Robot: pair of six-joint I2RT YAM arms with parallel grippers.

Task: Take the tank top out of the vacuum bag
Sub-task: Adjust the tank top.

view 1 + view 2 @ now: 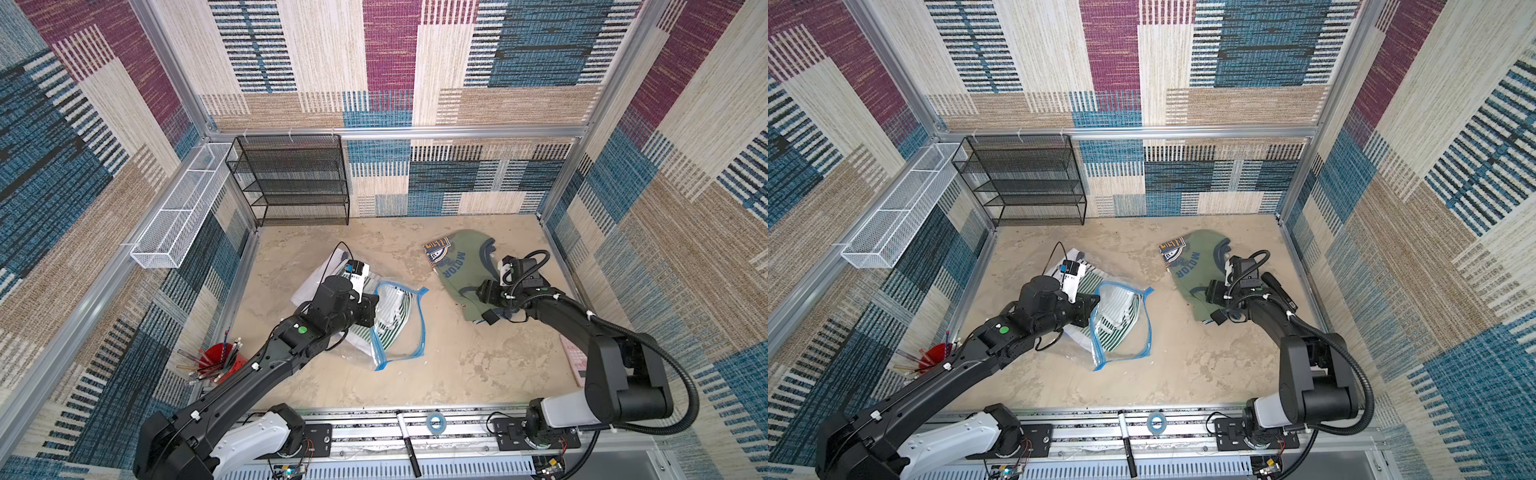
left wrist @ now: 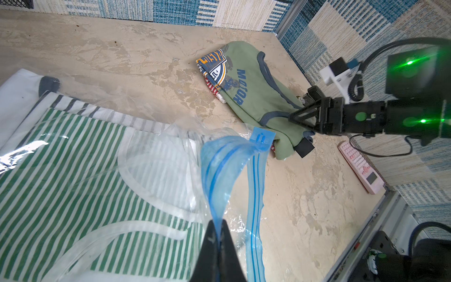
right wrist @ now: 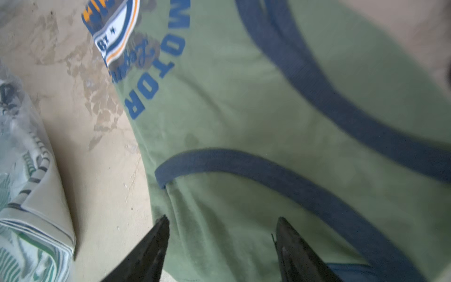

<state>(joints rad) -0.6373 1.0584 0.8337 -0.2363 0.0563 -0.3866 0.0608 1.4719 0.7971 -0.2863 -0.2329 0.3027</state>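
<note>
While left pincer (image 2: pixel 218 223) pinches vacuum bag (image 2: pixel 227 166), right pincer (image 3: pixel 222 218) gapes over green tank top (image 3: pixel 244 109); mottled beige tabletop (image 1: pixel 457 365), patchwork walls (image 1: pixel 457 178).

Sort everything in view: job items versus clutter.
Job: vacuum bag, green tank top, left gripper shut on the bag's zip strip, right gripper open above the top.
Clutter: pencil cup, pink calculator, mesh shelf, marker.

- Both top views look steeply down from the arm-base side, so you see the whole desk (image 1: pixel 457 374) in each.
- Your left wrist view faces low across the vacuum bag (image 2: pixel 231 166) toward the tank top (image 2: pixel 256 92).
- Your right wrist view sits close over that tank top.
</note>
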